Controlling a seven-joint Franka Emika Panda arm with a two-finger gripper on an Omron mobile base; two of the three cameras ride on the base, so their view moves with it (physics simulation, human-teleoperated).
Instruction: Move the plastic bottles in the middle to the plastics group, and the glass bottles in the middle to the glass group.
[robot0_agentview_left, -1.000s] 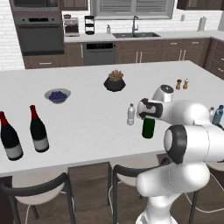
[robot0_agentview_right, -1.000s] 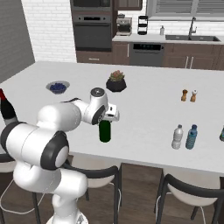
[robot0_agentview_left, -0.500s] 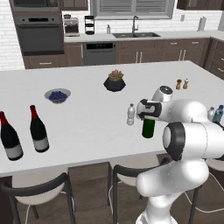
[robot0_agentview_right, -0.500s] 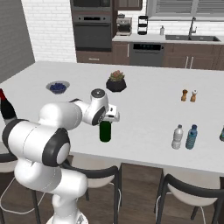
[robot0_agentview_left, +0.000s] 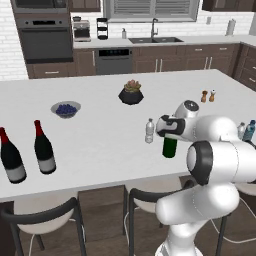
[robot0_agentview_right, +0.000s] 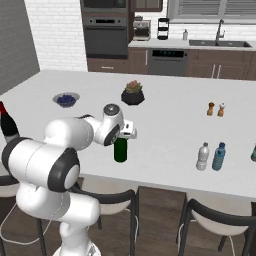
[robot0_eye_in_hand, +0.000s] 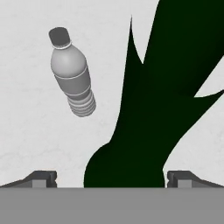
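Note:
The glass bottle (robot0_agentview_left: 170, 146), plain dark green, stands near the counter's front edge. My gripper (robot0_agentview_left: 168, 128) sits over its neck, open. In the hand view the green bottle (robot0_eye_in_hand: 144, 131) rises between my spread fingertips (robot0_eye_in_hand: 41, 177), not pinched. One clear plastic bottle (robot0_agentview_left: 149, 131) with a dark grey cap stands just left of it, also seen as the plastic bottle (robot0_eye_in_hand: 72, 74). The glass group, two black red-topped wine bottles (robot0_agentview_left: 44, 149), is far left. The plastics group (robot0_agentview_right: 218, 156), a teal bottle beside a clear one (robot0_agentview_right: 202, 156), stands at the right.
A dark potted plant (robot0_agentview_left: 131, 93) and a bowl of blueberries (robot0_agentview_left: 65, 108) sit farther back on the white counter (robot0_agentview_left: 100, 150). Salt and pepper shakers (robot0_agentview_left: 207, 95) stand back right. Stools (robot0_agentview_left: 45, 220) line the counter's near edge.

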